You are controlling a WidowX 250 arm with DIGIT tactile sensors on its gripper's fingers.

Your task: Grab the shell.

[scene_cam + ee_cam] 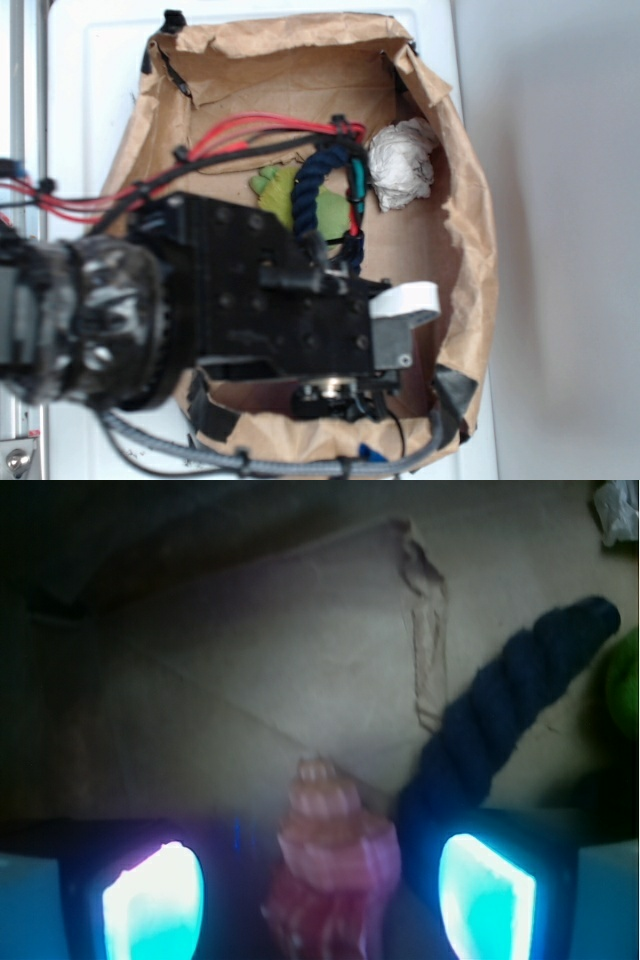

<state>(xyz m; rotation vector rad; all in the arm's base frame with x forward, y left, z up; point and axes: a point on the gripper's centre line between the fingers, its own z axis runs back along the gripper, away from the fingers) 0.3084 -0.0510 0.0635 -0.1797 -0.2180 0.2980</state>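
The shell (335, 850) shows in the wrist view as a ridged pinkish-orange spiral lying on the cardboard floor, its whorled end pointing away from the camera. My gripper (320, 900) is open and straddles it. One glowing pad (150, 900) stands to the shell's left and the other to its right, each with a gap between it and the shell. In the exterior view my gripper (385, 350) hangs low in the near right part of the box, and the arm hides the shell.
A dark navy rope loop (310, 190) (500, 720) lies just right of the shell, close to the right finger. A white crumpled paper ball (400, 165) and a green object (275, 190) sit further back. Brown paper box walls (470, 230) surround everything.
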